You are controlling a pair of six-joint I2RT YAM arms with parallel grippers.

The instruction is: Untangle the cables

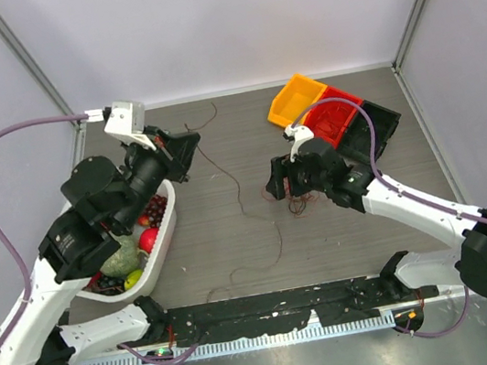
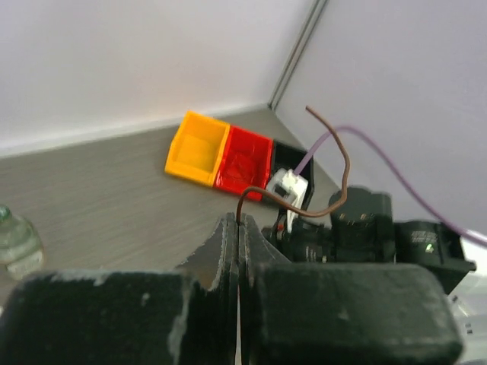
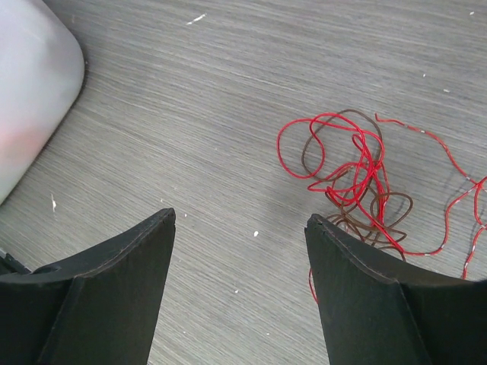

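Pinched thin dark brown wire [image 2: 344, 171] in left claw [image 2: 240, 228], right claw [image 3: 240, 224] spread; risked cinching red-brown wire tangle [image 3: 354, 175] at two o'clock by yanking.

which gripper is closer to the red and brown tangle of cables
Right. The right gripper hangs open just beside the tangle; the left gripper is far off on the other side, shut on one brown cable.
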